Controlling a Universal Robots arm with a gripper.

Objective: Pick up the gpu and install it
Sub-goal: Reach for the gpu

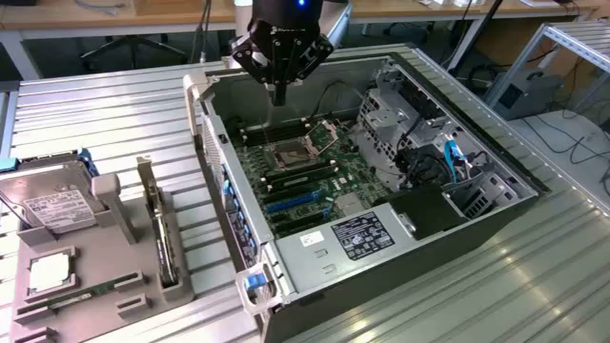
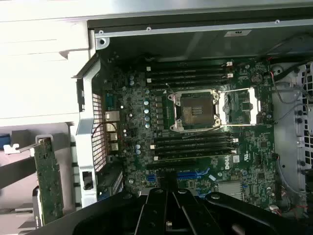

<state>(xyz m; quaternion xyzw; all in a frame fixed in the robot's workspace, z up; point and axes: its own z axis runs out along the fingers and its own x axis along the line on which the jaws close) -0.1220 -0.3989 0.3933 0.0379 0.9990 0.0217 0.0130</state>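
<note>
The gpu [image 1: 160,232] stands on edge in a slot of the grey holder [image 1: 105,286] at the exterior view's left, its silver bracket at the far end. In the wrist view the gpu [image 2: 49,181] shows its green board face, outside the case wall. My gripper [image 1: 277,94] hangs above the far end of the open computer case [image 1: 458,236], over the motherboard [image 1: 315,179] near the CPU socket [image 2: 195,110]. It is well away from the gpu. Its fingers look pressed together with nothing between them. The gripper [image 2: 167,198] sits over the memory slots [image 2: 191,174].
The holder also carries a silver hard drive [image 1: 53,200], a CPU chip [image 1: 48,275] and a narrow memory stick [image 1: 81,294]. The case's side wall [image 1: 214,179] stands between the holder and the motherboard. Drive cages and cables [image 1: 429,157] crowd the case's right side.
</note>
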